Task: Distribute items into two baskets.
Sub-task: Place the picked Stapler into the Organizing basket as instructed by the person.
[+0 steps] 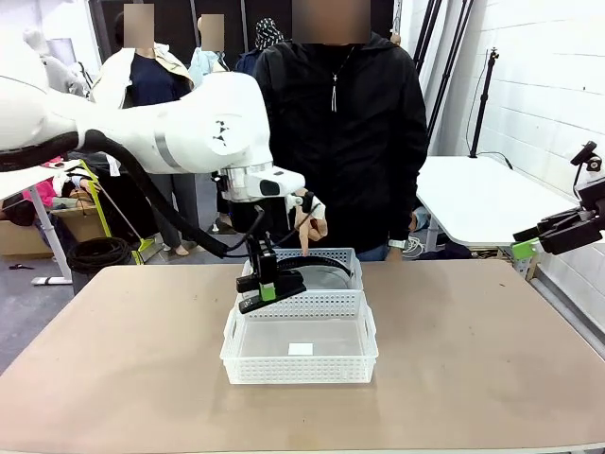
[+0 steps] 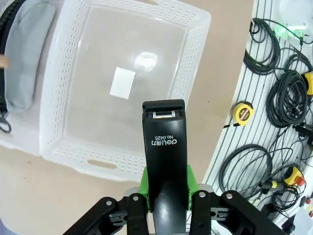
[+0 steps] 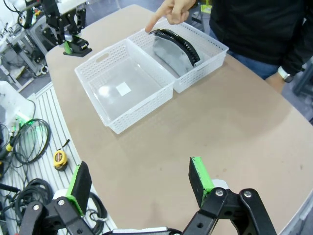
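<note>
The left gripper (image 2: 166,196) clamps the black stapler (image 2: 164,142) above the near basket (image 1: 299,364), presumably to drop it inside; the right gripper (image 3: 139,188) hangs wide, off the desk's right edge.

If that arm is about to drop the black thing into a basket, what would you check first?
1. Left gripper shut on the black oblong stapler: ok.
2. Near white lattice plastic basket has free floor: ok.
3. Stapler fully inside that basket's rim: cannot tell.
4. Far basket already holds the grey pouch with its black curved band: ok.
5. Person's pointing hand clear of the near basket: ok.
6. Right gripper open, well away: ok.
</note>
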Controlling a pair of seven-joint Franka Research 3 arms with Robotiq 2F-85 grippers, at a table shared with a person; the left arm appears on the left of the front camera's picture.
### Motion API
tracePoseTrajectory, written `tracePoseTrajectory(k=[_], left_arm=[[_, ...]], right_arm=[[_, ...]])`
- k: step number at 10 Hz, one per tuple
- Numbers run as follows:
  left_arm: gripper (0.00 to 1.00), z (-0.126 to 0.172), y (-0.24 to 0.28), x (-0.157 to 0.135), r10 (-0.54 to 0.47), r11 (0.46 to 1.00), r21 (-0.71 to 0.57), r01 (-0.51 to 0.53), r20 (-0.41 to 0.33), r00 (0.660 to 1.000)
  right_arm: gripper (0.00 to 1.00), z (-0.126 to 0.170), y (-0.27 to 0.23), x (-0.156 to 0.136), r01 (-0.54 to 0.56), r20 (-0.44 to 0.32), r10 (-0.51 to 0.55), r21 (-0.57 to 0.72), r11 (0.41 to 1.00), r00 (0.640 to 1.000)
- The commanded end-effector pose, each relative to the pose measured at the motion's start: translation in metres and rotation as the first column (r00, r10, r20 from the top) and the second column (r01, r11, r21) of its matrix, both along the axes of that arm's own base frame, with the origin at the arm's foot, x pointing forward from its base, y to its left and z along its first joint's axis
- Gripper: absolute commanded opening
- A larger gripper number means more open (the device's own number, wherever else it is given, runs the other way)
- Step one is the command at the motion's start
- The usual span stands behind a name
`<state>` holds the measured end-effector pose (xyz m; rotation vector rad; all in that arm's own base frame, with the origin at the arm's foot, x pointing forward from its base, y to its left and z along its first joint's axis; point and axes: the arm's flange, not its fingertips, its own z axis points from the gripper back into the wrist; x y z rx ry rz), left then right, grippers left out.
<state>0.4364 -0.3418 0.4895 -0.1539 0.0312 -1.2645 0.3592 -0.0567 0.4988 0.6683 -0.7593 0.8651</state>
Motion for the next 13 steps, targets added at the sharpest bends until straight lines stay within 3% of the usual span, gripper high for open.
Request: tracePoseTrajectory(k=[1,5,13], left_arm=[[0.0,-0.014,-0.009,-0.003,-0.088,0.996,-0.001,0.088,0.044,0.995],[0.0,-0.055,-0.037,0.006,-0.171,0.985,0.036,0.168,0.145,0.974],[0.0,-0.135,-0.051,0.013,-0.271,0.961,0.092,0.262,0.113,0.956]], right_arm=[[1.0,-0.005,0.002,-0.001,-0.005,0.021,0.004,0.028,1.0,1.0],[1.0,-0.005,0.002,-0.001,-0.005,0.021,0.004,0.028,1.0,1.0],[1.0,-0.005,0.002,-0.001,-0.005,0.021,0.004,0.028,1.0,1.0]])
